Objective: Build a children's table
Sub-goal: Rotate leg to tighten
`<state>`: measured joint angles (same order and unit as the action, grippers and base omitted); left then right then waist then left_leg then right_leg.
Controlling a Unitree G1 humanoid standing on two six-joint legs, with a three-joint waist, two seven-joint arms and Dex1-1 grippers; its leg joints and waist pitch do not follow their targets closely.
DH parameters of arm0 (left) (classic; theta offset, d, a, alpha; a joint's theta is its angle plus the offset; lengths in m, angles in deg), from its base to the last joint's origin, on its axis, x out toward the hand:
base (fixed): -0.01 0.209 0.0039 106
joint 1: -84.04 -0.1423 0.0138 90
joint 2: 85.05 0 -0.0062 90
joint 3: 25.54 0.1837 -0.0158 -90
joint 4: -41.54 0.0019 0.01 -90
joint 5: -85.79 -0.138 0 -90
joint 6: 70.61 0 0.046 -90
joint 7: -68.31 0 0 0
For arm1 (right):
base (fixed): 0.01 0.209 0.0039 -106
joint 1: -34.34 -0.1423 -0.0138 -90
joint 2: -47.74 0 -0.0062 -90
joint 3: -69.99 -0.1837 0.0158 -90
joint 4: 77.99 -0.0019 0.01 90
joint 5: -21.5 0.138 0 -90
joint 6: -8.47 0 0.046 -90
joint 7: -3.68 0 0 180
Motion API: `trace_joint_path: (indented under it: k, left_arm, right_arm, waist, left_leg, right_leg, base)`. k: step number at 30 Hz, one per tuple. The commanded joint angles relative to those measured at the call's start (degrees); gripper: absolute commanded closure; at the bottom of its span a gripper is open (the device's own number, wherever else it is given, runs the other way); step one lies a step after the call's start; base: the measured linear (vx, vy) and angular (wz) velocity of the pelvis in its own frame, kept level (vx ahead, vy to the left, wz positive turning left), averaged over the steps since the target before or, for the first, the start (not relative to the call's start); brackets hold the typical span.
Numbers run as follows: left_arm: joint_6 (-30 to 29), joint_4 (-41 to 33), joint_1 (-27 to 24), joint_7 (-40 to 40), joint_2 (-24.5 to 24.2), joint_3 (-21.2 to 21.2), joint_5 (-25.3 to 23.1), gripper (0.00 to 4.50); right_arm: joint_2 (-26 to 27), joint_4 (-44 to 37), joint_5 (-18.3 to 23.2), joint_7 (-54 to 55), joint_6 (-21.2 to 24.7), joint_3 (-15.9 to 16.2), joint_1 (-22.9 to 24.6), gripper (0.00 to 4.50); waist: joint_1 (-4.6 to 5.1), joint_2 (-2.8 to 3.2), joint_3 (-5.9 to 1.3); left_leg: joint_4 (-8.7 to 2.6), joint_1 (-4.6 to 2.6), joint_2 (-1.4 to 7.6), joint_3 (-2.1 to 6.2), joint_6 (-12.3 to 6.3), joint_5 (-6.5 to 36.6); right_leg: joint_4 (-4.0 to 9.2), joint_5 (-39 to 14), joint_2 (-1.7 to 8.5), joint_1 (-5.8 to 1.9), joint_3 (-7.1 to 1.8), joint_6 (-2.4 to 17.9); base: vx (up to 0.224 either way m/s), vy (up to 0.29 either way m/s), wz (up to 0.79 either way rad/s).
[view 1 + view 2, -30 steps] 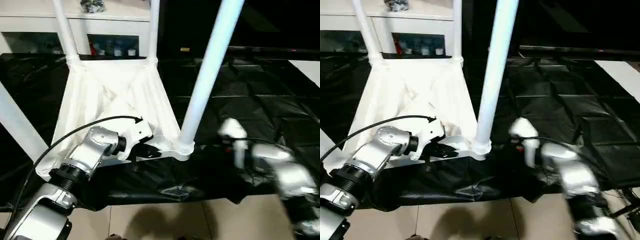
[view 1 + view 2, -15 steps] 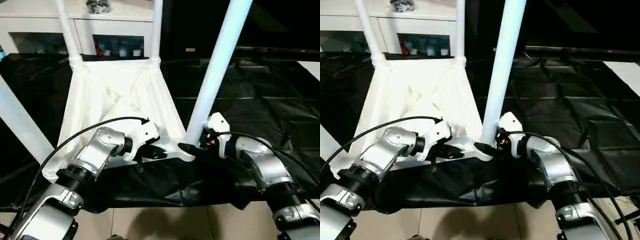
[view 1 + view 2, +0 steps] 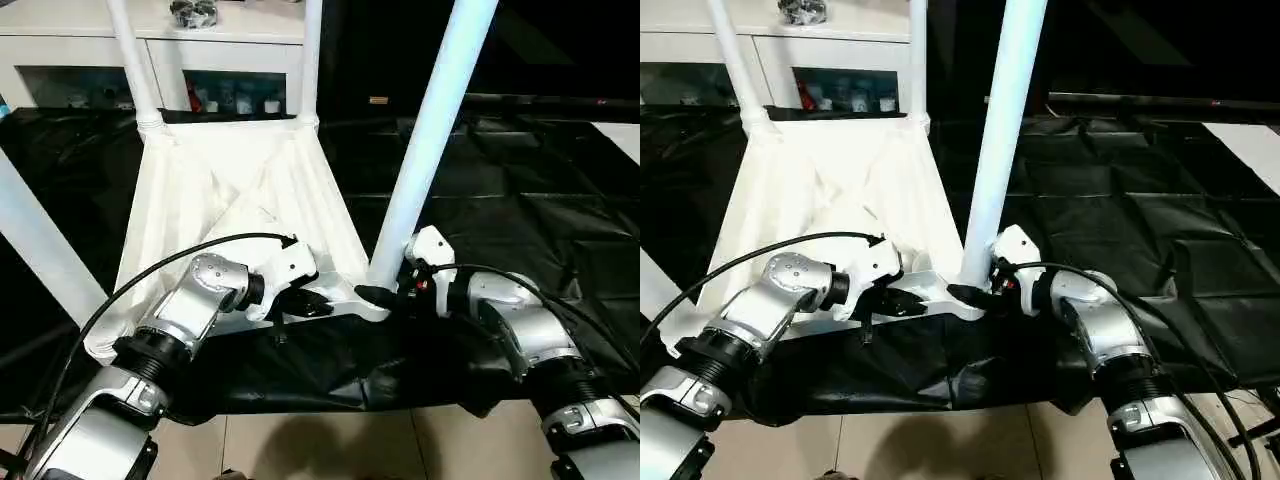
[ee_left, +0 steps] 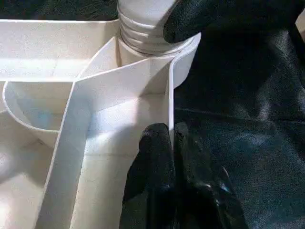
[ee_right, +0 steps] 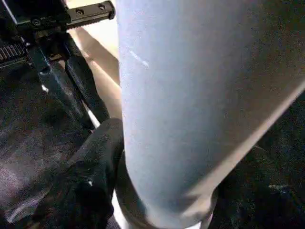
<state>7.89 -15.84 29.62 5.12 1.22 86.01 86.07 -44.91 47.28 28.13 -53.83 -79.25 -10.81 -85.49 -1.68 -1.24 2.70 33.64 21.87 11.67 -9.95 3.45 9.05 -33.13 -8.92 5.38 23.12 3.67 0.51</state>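
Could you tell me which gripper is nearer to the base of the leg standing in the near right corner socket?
Right. The right gripper brackets the leg at its base; the left gripper pinches the tabletop rim beside it.

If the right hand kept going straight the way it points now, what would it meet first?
Most likely the near-right leg at its base: the right hand already has a finger against the leg's foot, where it enters the tabletop corner socket. Depth is hard to judge.

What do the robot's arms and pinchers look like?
Both arms are shiny silver tubes with black ribbed rings at the joints. A thin black cable loops over the left arm. Each wrist has a white block, with a small red spot on the right one. The left gripper and right gripper have two black fingers each.
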Motion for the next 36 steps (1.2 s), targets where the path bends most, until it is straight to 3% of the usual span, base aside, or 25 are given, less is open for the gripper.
trace_joint_path:
  k: [1,7,9,11,12,13,14,15,17,18,19,20,21,22,23,24,25,26,27,29,30,31,32,33,36]
  left_arm:
    - [-1.1,2.0,0.1,1.0,1.0,0.6,-0.6,4.50]
    - [-2.7,7.6,3.7,13.3,6.5,-3.1,-1.4,4.50]
    - [-3.5,10.0,5.4,18.4,8.9,-4.5,-1.6,4.50]
    - [-3.7,11.7,6.9,22.1,10.8,-5.4,-1.7,4.50]
    - [-3.7,12.3,7.3,23.2,11.4,-5.7,-1.7,4.50]
    - [-3.5,13.2,8.2,25.4,12.7,-6.2,-1.8,4.50]
    - [-3.3,13.2,8.3,25.5,13.0,-6.2,-1.8,4.50]
    - [-2.9,13.0,8.3,25.3,13.2,-6.1,-1.8,4.50]
    - [-2.2,13.0,8.3,24.8,13.4,-5.9,-2.0,4.50]
    - [-0.7,12.4,7.7,22.7,12.9,-5.3,-2.4,4.50]
    - [-0.4,12.4,7.5,22.3,12.8,-5.1,-2.5,4.50]
    - [0.4,11.5,6.6,20.0,11.7,-4.6,-2.6,4.50]
    - [0.9,11.6,6.5,19.4,11.4,-4.4,-2.7,4.50]
    - [1.3,11.7,6.5,19.1,11.3,-4.3,-2.8,4.50]
    - [1.3,11.7,6.3,18.7,11.1,-4.4,-2.6,4.50]
    - [2.0,11.4,5.8,17.0,10.0,-4.2,-2.3,4.50]
    - [2.0,11.3,5.6,16.5,9.7,-4.1,-2.3,4.50]
    - [2.1,11.2,5.5,16.0,9.4,-4.0,-2.3,4.50]
    - [3.0,10.9,5.2,14.5,8.7,-3.7,-2.3,4.50]
    - [4.3,9.8,4.4,10.8,7.3,-3.3,-1.8,4.50]
    - [5.2,9.2,4.0,8.7,6.6,-3.2,-1.6,4.50]
    - [5.5,8.5,3.6,6.6,5.8,-3.0,-1.2,4.50]
    - [5.9,7.7,3.2,4.0,4.8,-2.9,-0.8,4.50]
    - [5.9,7.6,3.2,3.8,4.8,-2.9,-0.7,4.50]
    - [5.7,5.8,2.3,-0.8,2.9,-2.6,0.1,4.50]
  right_arm:
    - [0.7,2.7,-0.5,2.6,1.1,-0.8,-0.4,1.92]
    - [7.4,11.9,-0.6,19.2,0.7,-5.2,-4.2,1.98]
    - [9.9,15.4,-0.4,26.2,0.8,-6.8,-6.0,1.98]
    - [12.2,17.7,-0.2,31.6,1.2,-8.0,-7.4,1.98]
    - [12.9,18.5,-0.2,33.3,1.2,-8.4,-7.9,1.98]
    - [15.0,19.6,0.1,36.8,1.6,-9.4,-8.8,1.98]
    - [15.9,19.9,0.2,37.7,1.6,-9.6,-9.2,1.98]
    - [16.7,19.9,-0.2,37.5,1.3,-9.1,-9.5,1.98]
    - [17.4,19.8,-1.3,35.6,0.3,-7.7,-9.8,1.98]
    - [17.4,19.7,-2.3,32.8,-1.7,-6.2,-9.8,1.98]
    - [17.4,19.8,-2.4,32.4,-2.0,-6.0,-9.8,1.81]
    - [16.5,19.3,-2.1,29.6,-3.0,-5.8,-9.7,1.81]
    - [16.3,19.5,-2.0,29.1,-3.3,-6.0,-9.9,1.63]
    - [16.2,19.7,-2.0,29.0,-3.5,-6.1,-10.0,1.60]
    - [15.8,19.7,-1.9,28.2,-3.7,-6.3,-10.2,1.51]
    - [14.0,18.9,-1.9,25.3,-4.1,-6.2,-10.1,1.37]
    - [13.5,18.7,-2.0,24.5,-4.3,-5.9,-10.0,1.25]
    - [13.0,18.4,-2.1,23.7,-4.4,-5.7,-9.9,1.19]
    - [11.8,17.7,-2.6,21.6,-4.6,-5.2,-9.7,1.14]
    - [9.4,15.7,-2.9,16.2,-4.5,-3.9,-8.7,1.06]
    - [8.0,14.5,-2.9,13.0,-4.4,-3.2,-8.0,1.06]
    - [6.7,13.3,-2.8,9.9,-4.3,-2.5,-7.4,1.06]
    - [5.0,11.6,-2.3,5.7,-3.7,-1.8,-6.4,1.06]
    - [4.9,11.5,-2.3,5.4,-3.7,-1.8,-6.4,1.06]
    - [1.7,8.6,-1.5,-1.9,-2.6,-0.4,-4.6,1.06]
  waist:
    - [0.37,-0.01,-3.00]
    - [1.54,0.09,-2.58]
    - [2.82,0.19,-2.50]
    - [3.21,0.82,-2.42]
    - [3.91,1.18,-2.34]
    - [4.11,0.86,-2.27]
    - [4.26,1.35,-2.00]
    - [4.11,1.57,-1.93]
    - [3.95,1.36,-1.83]
    - [4.52,0.16,-1.50]
    - [4.79,0.12,-1.35]
    - [5.00,0.95,-1.18]
    - [4.13,2.42,-1.50]
    - [2.41,3.15,-0.79]
    - [0.87,2.84,-0.57]
    - [0.97,-2.03,-1.34]
    - [0.55,-2.64,-1.70]
    - [-1.60,-2.45,-3.05]
    - [-2.58,-1.31,-3.47]
    - [-2.37,-0.69,-3.62]
    - [-2.26,-0.14,-3.76]
    - [-2.31,-0.16,-3.91]
    - [-2.33,-0.09,-4.14]
    - [-2.20,-0.47,-4.17]
    - [-2.58,-0.33,-3.92]
  left_leg:
    - [-4.67,-1.53,1.17,0.48,0.63,26.8]
    - [-4.37,-2.05,0.69,1.09,2.15,31.0]
    - [-4.12,-2.13,0.51,1.57,2.05,33.6]
    - [-4.36,-2.58,0.78,1.85,2.16,35.6]
    - [-5.24,-2.28,1.31,2.41,2.37,38.8]
    - [-5.57,-2.02,1.53,2.55,2.26,40.0]
    - [-6.66,-1.75,2.01,2.83,2.50,43.4]
    - [-7.81,-1.44,2.54,2.75,3.00,45.9]
    - [-8.23,-2.08,2.51,2.10,3.44,47.4]
    - [-4.81,-4.68,0.43,1.34,2.50,43.7]
    - [-3.31,-5.49,-0.20,1.09,1.93,41.4]
    - [-2.37,-5.40,-0.13,1.05,0.99,37.3]
    - [-7.61,0.82,3.52,2.97,1.31,41.2]
    - [-11.48,3.24,4.74,2.44,3.21,47.8]
    - [-12.35,2.03,4.06,0.47,3.30,50.1]
    - [-3.94,-5.32,0.19,0.31,2.73,36.4]
    - [0.79,-5.61,-0.89,-0.21,1.57,26.6]
    - [-1.42,0.08,0.67,0.91,-1.47,9.2]
    - [-3.56,0.66,1.27,0.68,-1.14,1.2]
    - [-3.72,0.03,1.45,0.44,-1.51,-1.0]
    - [-3.62,0.53,1.19,-0.07,-2.92,1.6]
    - [-3.49,0.43,1.09,-0.14,-3.00,2.1]
    - [-3.16,-0.31,1.18,-0.36,-4.17,3.1]
    - [-3.07,-0.19,1.02,-0.37,-4.96,2.9]
    - [-3.13,-0.24,1.35,-0.52,-6.61,4.0]
  right_leg:
    - [5.07,-29.8,2.42,-1.13,-1.43,7.2]
    - [6.31,-38.1,2.40,-0.47,-0.20,4.3]
    - [7.42,-41.5,2.41,-0.78,1.35,2.1]
    - [7.81,-40.2,2.33,-0.84,2.16,2.2]
    - [7.70,-36.2,2.20,-2.00,3.31,2.5]
    - [7.49,-34.9,2.21,-2.26,3.57,2.5]
    - [6.52,-32.3,1.91,-3.03,4.04,2.8]
    - [5.04,-29.6,1.94,-3.69,3.52,3.6]
    - [4.82,-28.6,1.78,-3.02,2.98,4.6]
    - [9.36,-40.8,2.78,-0.36,4.60,2.0]
    - [11.50,-45.3,3.07,0.12,6.21,0.0]
    - [13.09,-47.5,3.27,-1.35,8.86,-3.2]
    - [1.50,-32.6,3.41,-8.74,5.88,-1.7]
    - [-4.63,-21.2,2.11,-10.13,4.22,1.4]
    - [-4.42,-13.4,0.71,-7.56,4.15,2.7]
    - [5.17,-39.4,4.71,0.57,-0.08,3.1]
    - [7.85,-52.2,6.85,1.06,-0.23,1.8]
    - [5.58,-48.9,8.40,-4.41,-3.22,1.1]
    - [3.39,-31.5,5.38,-4.19,-1.62,3.1]
    - [1.61,-15.6,3.52,-3.60,-0.94,6.7]
    - [0.41,-2.2,2.61,-3.84,-0.97,11.6]
    - [0.29,0.3,2.29,-3.98,-0.94,12.4]
    - [0.04,4.5,2.23,-3.77,-1.18,14.2]
    - [-0.06,6.2,1.96,-4.09,-1.17,14.8]
    - [0.03,5.3,2.14,-4.22,-1.08,15.7]
  base:
    - [0.000,0.000,0.00]
    - [0.000,0.000,0.00]
    - [0.000,0.000,0.00]
    - [0.000,0.000,0.00]
    - [0.000,0.000,0.00]
    - [0.000,0.000,0.00]
    - [0.000,0.000,0.00]
    - [0.000,0.000,0.00]
    - [0.000,0.000,0.00]
    - [0.000,0.000,0.00]
    - [0.000,0.000,0.00]
    - [0.000,0.000,0.00]
    - [0.000,0.000,0.00]
    - [0.080,0.010,-0.11]
    - [0.101,-0.087,0.09]
    - [0.101,-0.087,0.09]
    - [0.093,-0.129,0.00]
    - [0.084,-0.084,-0.27]
    - [0.084,-0.084,-0.27]
    - [0.090,-0.043,-0.14]
    - [0.072,-0.029,-0.09]
    - [0.082,0.006,-0.05]
    - [0.064,0.016,0.00]
    - [0.064,0.016,0.00]
    - [0.000,0.000,0.00]
